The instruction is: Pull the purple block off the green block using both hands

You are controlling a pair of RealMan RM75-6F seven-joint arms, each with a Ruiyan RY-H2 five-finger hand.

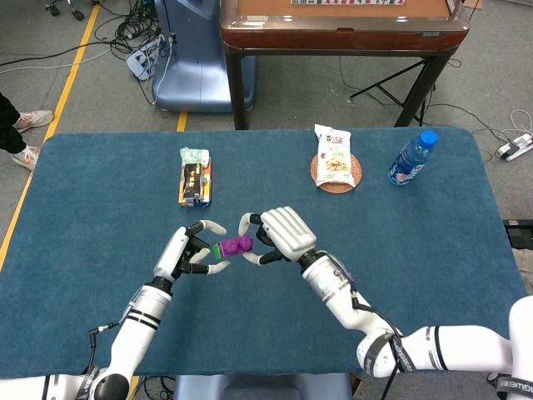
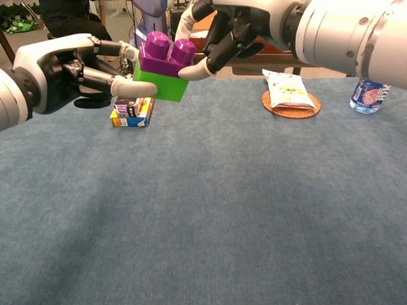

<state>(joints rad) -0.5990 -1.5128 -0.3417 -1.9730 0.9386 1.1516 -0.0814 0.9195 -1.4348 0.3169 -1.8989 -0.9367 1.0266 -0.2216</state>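
Note:
The purple block point(image 1: 236, 245) point(image 2: 166, 54) is stacked on the green block point(image 1: 216, 249) point(image 2: 162, 86), and the pair hangs above the blue table near its middle. My right hand point(image 1: 279, 233) point(image 2: 235, 32) pinches the purple block from the right side. My left hand point(image 1: 187, 250) point(image 2: 63, 70) is at the green block's left end, its fingers spread above and below it. In the chest view the lower finger touches the green block's bottom corner. The fingers are not plainly closed on the block.
A stack of snack boxes point(image 1: 195, 179) point(image 2: 130, 108) lies at the back left. A snack packet on a round coaster point(image 1: 336, 158) point(image 2: 289, 92) and a blue-capped water bottle point(image 1: 410, 158) point(image 2: 367, 89) stand at the back right. A wooden table point(image 1: 341, 25) stands behind.

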